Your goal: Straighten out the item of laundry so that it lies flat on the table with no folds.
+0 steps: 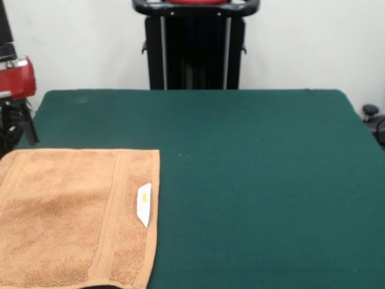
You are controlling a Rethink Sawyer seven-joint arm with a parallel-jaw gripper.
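The towel (75, 217) looks light, soft and limp, a thick terry cloth that will sag and drape the moment 1 part of it is lifted; it should not be fragile, and its looped pile probably grips the felt-like surface (258, 180) rather than sliding freely, so dragging may bunch it. The best hold, in my judgement, is a pinch at a corner or along a hemmed edge, for instance the corner above the white label (144, 205), where the weave is flatter and firmer than the pile.

It is light orange-tan, roughly square, with a woven band stripe running beside the label; the label itself lies on top of the cloth, close to the towel's edge. The towel appears to lie flat already, with no clear fold in the part that shows; its side away from the label runs out of the picture, so I cannot judge that side. It lies well away from the black pedestal (195, 48).

The end effector shows only partly, at the left edge of the picture, so whether its fingers are apart or together cannot be told.
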